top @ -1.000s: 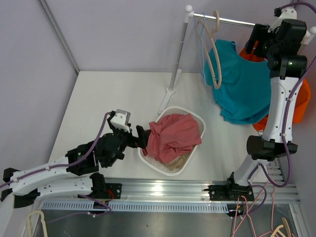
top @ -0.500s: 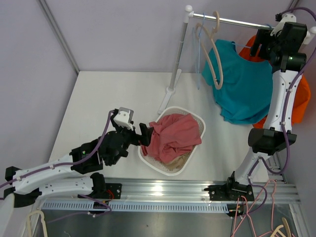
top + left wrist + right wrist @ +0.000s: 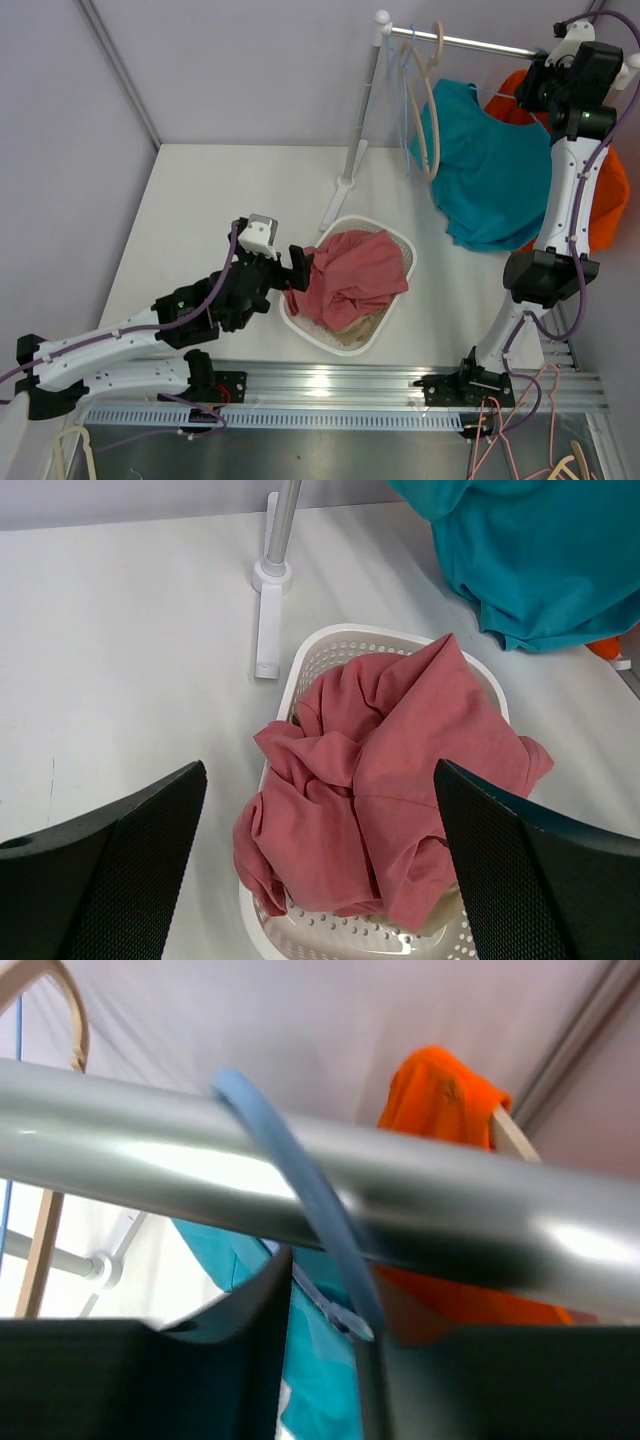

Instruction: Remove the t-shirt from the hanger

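One white table (image 3: 200,200) holds a metal rail (image 3: 480,43). The teal t-shirt (image 3: 490,170) hangs there. Above the basket (image 3: 350,635), the left gripper (image 3: 320,770) is spread wide. The right gripper (image 3: 325,1340) has the blue hanger (image 3: 290,1160) between its fingers. I cannot tell if it pinches.

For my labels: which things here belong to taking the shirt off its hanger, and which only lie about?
For the job:
- teal shirt
- blue hanger
- rail
- right gripper

Lying about:
- white basket
- pink cloth in it
- orange garment
- empty wooden hanger
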Robot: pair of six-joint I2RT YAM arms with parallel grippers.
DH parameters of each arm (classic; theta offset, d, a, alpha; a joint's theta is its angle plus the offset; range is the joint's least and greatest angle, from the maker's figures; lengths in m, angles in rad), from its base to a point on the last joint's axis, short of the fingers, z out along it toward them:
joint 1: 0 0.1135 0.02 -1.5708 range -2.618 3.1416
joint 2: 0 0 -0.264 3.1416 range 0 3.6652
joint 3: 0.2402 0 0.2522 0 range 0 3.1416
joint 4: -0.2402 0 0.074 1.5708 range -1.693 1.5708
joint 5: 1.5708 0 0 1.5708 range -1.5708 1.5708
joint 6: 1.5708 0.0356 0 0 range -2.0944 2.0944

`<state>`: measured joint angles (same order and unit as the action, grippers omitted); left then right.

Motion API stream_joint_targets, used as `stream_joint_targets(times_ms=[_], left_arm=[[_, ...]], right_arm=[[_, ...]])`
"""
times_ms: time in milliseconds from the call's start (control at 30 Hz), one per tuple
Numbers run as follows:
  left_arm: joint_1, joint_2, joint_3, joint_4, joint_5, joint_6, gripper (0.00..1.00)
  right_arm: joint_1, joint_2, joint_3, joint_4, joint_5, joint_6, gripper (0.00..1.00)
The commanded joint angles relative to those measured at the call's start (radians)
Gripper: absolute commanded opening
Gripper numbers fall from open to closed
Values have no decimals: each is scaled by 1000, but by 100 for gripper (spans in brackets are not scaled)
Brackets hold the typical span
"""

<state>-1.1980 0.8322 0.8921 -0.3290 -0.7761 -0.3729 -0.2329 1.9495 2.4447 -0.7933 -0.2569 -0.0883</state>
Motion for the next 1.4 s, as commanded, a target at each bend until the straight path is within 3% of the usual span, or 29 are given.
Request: stream_joint_targets(times_ms=[0, 67, 100, 200, 600, 833, 967, 1133, 1367], left_arm=[[11, -1, 22, 33, -17, 15, 100], [9, 1, 18, 34, -12, 14, 99], [9, 2, 19, 31, -9, 11, 100], [9, 2, 19, 13, -6, -3, 100], [11, -74, -21, -30, 14, -31, 99], [9, -22, 77, 33, 54, 109, 100], [8, -28, 77, 70, 87, 163, 100], [9, -19, 80, 129, 158, 245, 99], [-110, 94, 107, 371, 186, 495, 100]], right_arm=[[-8, -18, 17, 83, -83, -19, 24], [-9, -24, 16, 80, -105, -14, 19], [-11, -29, 14, 75, -128, -13, 5], [-17, -38, -3, 65, -162, 1, 0], [-5, -123, -157, 111, -217, 84, 0], [69, -169, 8, 103, -157, 146, 0], [86, -259, -6, 51, -101, 142, 0], [99, -379, -162, 8, 48, 159, 0], [109, -612, -502, -9, 254, 504, 0]])
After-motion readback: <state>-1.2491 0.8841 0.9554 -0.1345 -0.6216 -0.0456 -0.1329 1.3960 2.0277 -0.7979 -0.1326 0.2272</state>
